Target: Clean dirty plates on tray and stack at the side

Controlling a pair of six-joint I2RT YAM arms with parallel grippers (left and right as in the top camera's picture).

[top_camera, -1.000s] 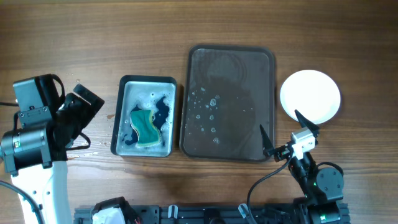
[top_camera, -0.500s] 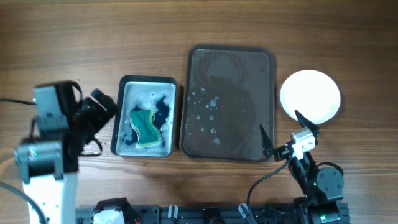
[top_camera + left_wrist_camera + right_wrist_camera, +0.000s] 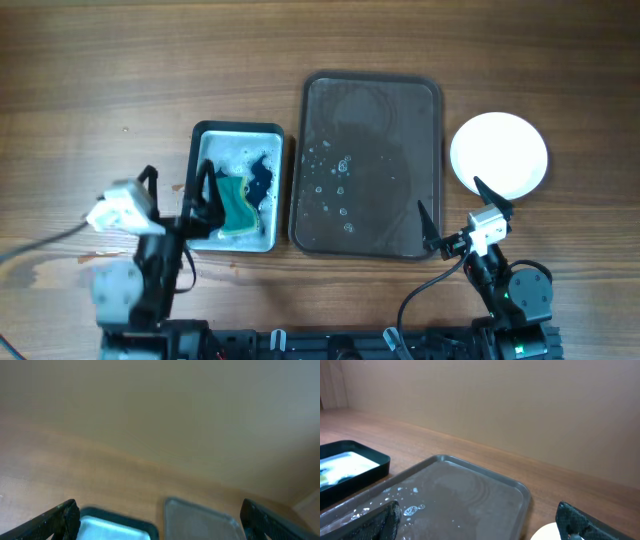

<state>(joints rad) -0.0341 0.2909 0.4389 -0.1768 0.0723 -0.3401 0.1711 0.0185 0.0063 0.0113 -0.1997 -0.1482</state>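
The dark brown tray (image 3: 372,105) lies mid-table, wet, with soap bubbles and no plates on it. To its right, on the wood, rests a clean white plate (image 3: 499,155); from above it reads as one disc, and whether others lie under it I cannot tell. My right gripper (image 3: 457,210) stands open at the tray's near right corner, just short of the plate. In the right wrist view the tray (image 3: 460,492) and the plate's edge (image 3: 547,533) show between the wide jaws. My left gripper (image 3: 178,185) is open over the black tub's left edge.
A black tub (image 3: 238,127) left of the tray holds soapy blue water and a green-yellow sponge (image 3: 235,203). The blurred left wrist view shows the tub (image 3: 115,527) and the tray (image 3: 200,517). Bare wooden table spreads beyond them.
My left arm has swung from the table's left side in toward the middle, bringing its open gripper to the tub's left rim. The right arm, tray and plate have not moved.
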